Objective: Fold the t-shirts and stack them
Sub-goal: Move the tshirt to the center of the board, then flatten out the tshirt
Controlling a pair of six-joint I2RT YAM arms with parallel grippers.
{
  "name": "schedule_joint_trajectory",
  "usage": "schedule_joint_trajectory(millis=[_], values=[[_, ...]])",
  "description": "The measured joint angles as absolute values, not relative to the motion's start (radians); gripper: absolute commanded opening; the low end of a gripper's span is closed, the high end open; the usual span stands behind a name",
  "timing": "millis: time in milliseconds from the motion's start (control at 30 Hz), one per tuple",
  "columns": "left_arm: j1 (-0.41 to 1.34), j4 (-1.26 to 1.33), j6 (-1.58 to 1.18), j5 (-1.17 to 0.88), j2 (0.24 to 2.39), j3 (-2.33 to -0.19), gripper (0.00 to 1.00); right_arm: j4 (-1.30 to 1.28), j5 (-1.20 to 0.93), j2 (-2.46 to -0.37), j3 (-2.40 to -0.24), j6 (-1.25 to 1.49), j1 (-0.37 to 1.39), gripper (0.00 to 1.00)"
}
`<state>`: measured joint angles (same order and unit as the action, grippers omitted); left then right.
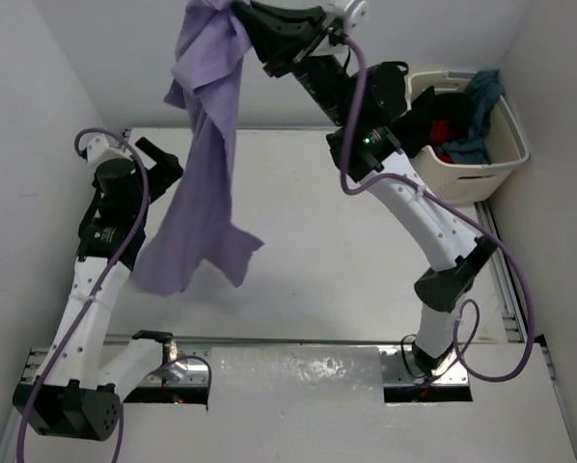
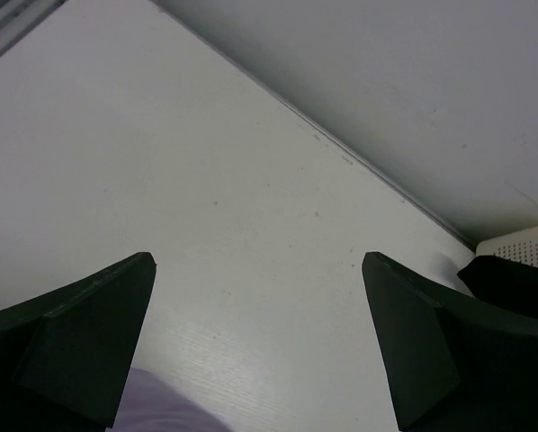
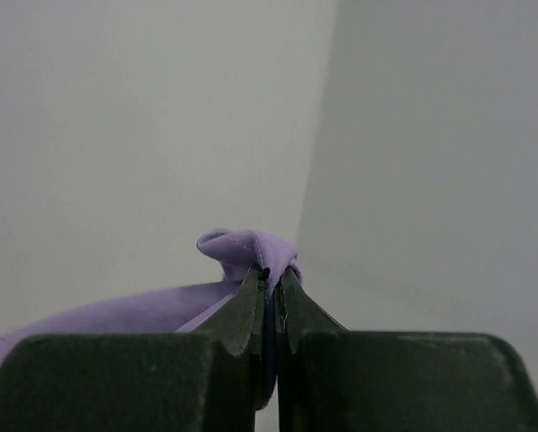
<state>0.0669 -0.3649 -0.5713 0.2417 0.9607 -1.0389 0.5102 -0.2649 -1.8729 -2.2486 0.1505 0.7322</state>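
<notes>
Right wrist, right tool (image 3: 271, 277) clamping lavender t-shirt (image 3: 237, 245), left wrist, left tool (image 2: 258, 258) agape

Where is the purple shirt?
In the top view, the lavender t-shirt hangs left of centre, pinched by the right end effector, dangling beside the left arm.

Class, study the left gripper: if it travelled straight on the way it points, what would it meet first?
Probably the bare table top, which fills the view ahead of the left gripper, before the back wall; depth is hard to judge.
</notes>
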Motion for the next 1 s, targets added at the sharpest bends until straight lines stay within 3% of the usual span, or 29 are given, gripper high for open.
schedule_joint_trajectory(millis=[167, 267, 300, 400, 567, 733, 833, 1000], values=[[0.067, -0.492, -0.628, 0.352, 0.879, -1.039, 1.00, 0.536, -0.033, -1.601, -1.571, 0.107, 0.640, 0.02], [0.067, -0.553, -0.646, 0.392, 0.875, -1.039, 1.00, 0.535, 0.147, -1.420, -1.138, 0.136, 0.540, 0.34], [0.067, -0.564, -0.649, 0.392, 0.881, -1.039, 1.00, 0.532, 0.208, -1.363, -1.002, 0.150, 0.503, 0.55], [0.067, -0.578, -0.652, 0.365, 0.913, -1.036, 1.00, 0.446, 0.358, -1.250, -0.744, 0.192, 0.413, 0.99], [0.072, -0.565, -0.648, 0.266, 0.978, -0.973, 1.00, 0.213, 0.444, -1.217, -0.698, 0.229, 0.412, 0.99], [0.079, -0.517, -0.658, 0.146, 0.977, -0.720, 1.00, 0.089, 0.370, -1.217, -0.707, 0.255, 0.416, 0.99], [0.089, -0.513, -0.672, 0.093, 1.013, -0.591, 1.00, 0.050, 0.311, -1.274, -0.709, 0.254, 0.419, 0.99], [0.107, -0.428, -0.688, 0.073, 1.118, -0.556, 1.00, -0.011, 0.269, -1.423, -0.728, 0.241, 0.439, 0.99]])
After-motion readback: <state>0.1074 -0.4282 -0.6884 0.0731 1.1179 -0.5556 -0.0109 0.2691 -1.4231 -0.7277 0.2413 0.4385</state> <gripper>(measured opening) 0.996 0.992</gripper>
